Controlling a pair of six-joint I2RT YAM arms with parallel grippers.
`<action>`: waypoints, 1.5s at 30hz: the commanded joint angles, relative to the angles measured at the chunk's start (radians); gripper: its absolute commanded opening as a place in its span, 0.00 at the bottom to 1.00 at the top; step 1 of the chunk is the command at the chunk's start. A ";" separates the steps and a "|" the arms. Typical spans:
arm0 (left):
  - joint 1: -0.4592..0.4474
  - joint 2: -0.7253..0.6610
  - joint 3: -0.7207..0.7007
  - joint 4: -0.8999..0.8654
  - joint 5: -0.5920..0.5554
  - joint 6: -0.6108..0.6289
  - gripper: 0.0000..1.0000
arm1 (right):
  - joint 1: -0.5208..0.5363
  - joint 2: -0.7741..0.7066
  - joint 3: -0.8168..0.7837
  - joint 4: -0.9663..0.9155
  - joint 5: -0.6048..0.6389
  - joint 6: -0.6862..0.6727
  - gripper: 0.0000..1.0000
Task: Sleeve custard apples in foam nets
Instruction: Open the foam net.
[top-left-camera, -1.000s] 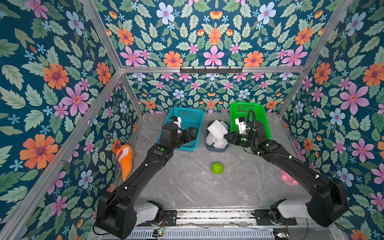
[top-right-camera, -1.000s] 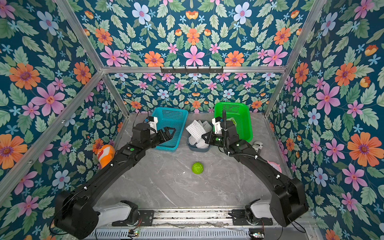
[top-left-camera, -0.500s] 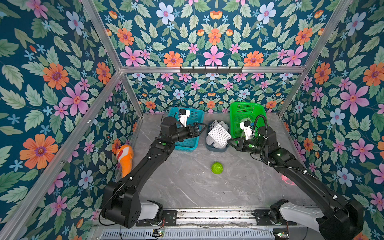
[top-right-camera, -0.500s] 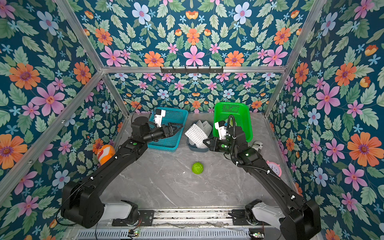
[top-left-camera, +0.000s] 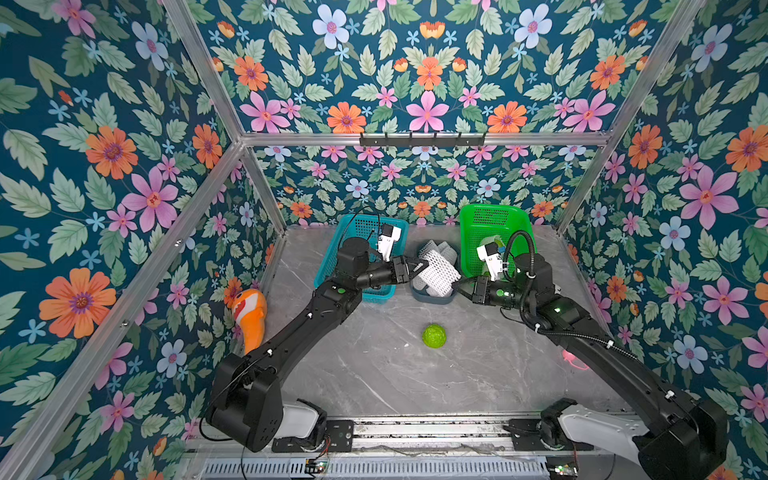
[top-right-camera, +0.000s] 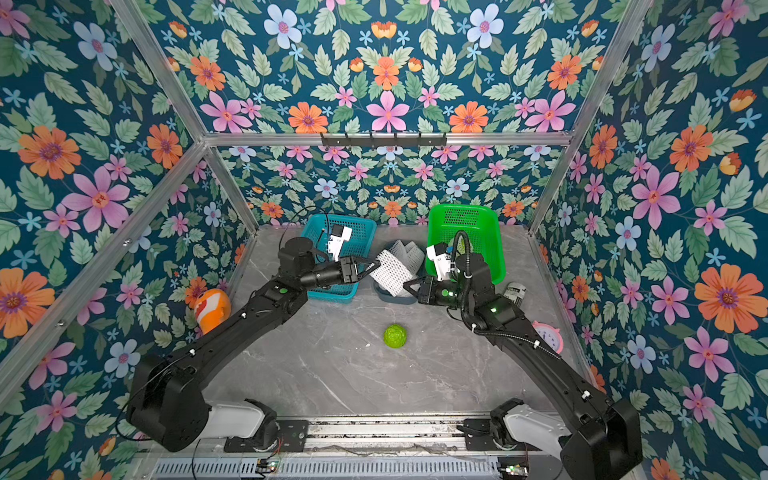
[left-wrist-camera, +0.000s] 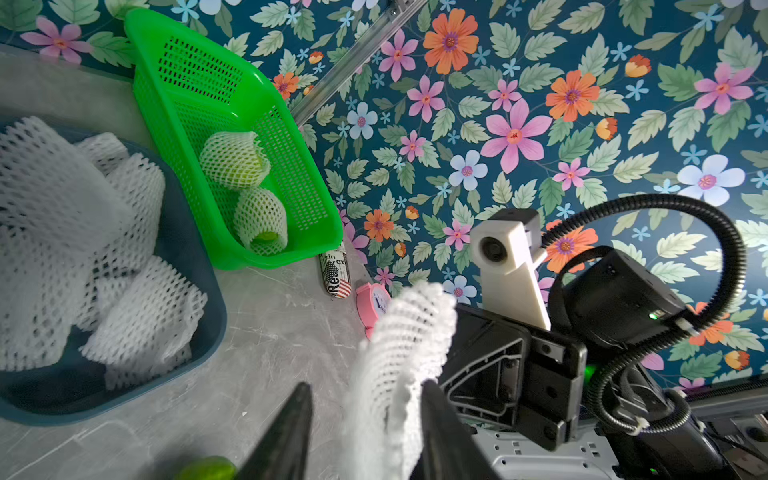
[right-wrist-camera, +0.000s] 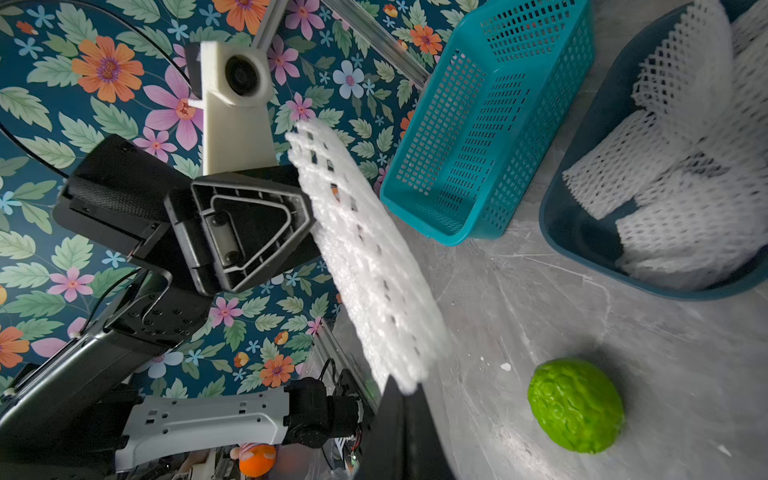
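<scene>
**Top views.** I log the right hand (top-left-camera: 457, 286) clenched on one end of a foam net (top-left-camera: 438, 270), which hangs lifted over the dark tub (top-left-camera: 432, 298) of spare nets. The left hand (top-left-camera: 420, 266), spread wide a second ago, now narrows at the net's other end. One bare custard apple (top-left-camera: 434, 336) lies on the worktop (top-left-camera: 374, 374), nearer the arm bases and well apart from both hands; both top views agree.

**Left wrist.** The fingers (left-wrist-camera: 286, 436) flank the net, but a gap shows beside one of them, so I cannot tell whether they pinch it yet. Two sleeved custard apples (left-wrist-camera: 235, 160) sit in the green basket (left-wrist-camera: 187, 45).

**Right wrist.** The net runs from the right hand's tips up to the left hand, with the bare fruit on the worktop near it.

**Meaning.** Once both ends are held, I judge the sleeve can be stretched open for this last fruit.
</scene>
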 joint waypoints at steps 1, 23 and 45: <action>-0.002 -0.006 -0.003 0.053 0.027 -0.008 0.19 | 0.001 0.006 0.000 0.029 -0.006 0.013 0.00; -0.004 -0.021 -0.023 0.087 0.011 -0.031 0.00 | 0.042 -0.073 -0.092 0.192 0.074 0.121 0.39; -0.006 -0.040 -0.040 0.069 -0.020 -0.015 0.00 | 0.076 -0.038 -0.053 0.185 0.106 0.123 0.36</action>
